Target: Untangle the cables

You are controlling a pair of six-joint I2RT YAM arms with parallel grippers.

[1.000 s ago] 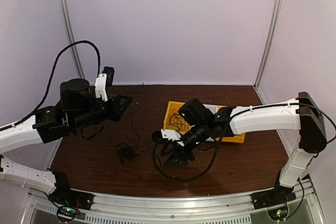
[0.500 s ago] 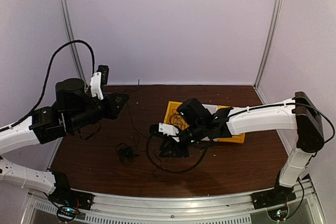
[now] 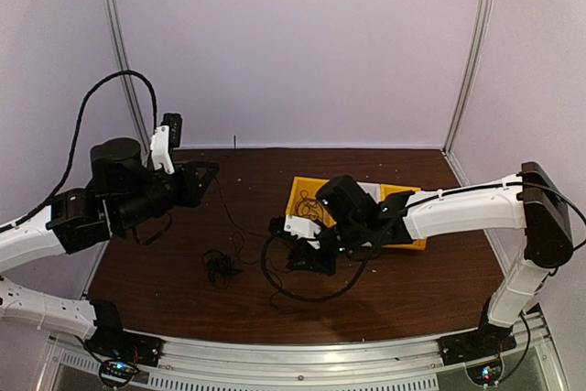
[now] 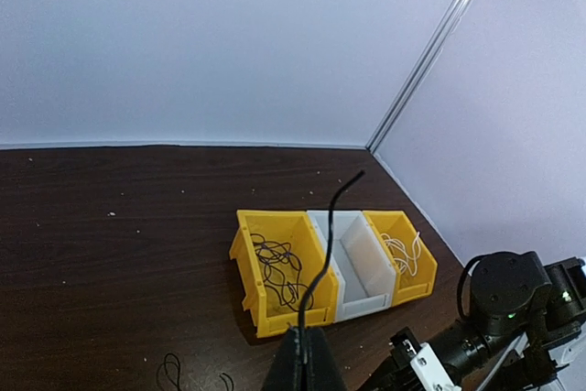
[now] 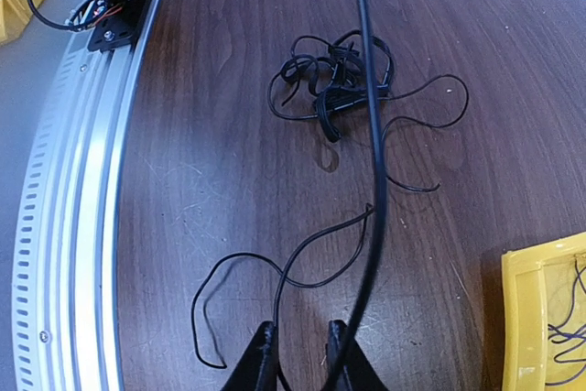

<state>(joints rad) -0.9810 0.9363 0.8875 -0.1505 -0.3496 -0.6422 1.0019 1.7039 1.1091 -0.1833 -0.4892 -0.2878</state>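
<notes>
While the left hand point(image 4: 305, 366) hangs above the desk point(image 4: 110, 263), its fingers pressed together on a thin black cable point(image 4: 322, 267), the right hand point(image 5: 299, 359) sits low with fingers slightly spread and a thin strand point(image 5: 295, 254) running between them. A knotted cable tangle point(image 5: 334, 89) lies on the desk just beyond it, left of the yellow bin point(image 4: 275, 267).

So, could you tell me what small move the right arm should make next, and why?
Probably close the right tool on the thin strand that appears to run between its open fingers. The left tool pinches a raised cable, and the tangle lies loose on the table, so a second grip should let the arms pull apart.
</notes>
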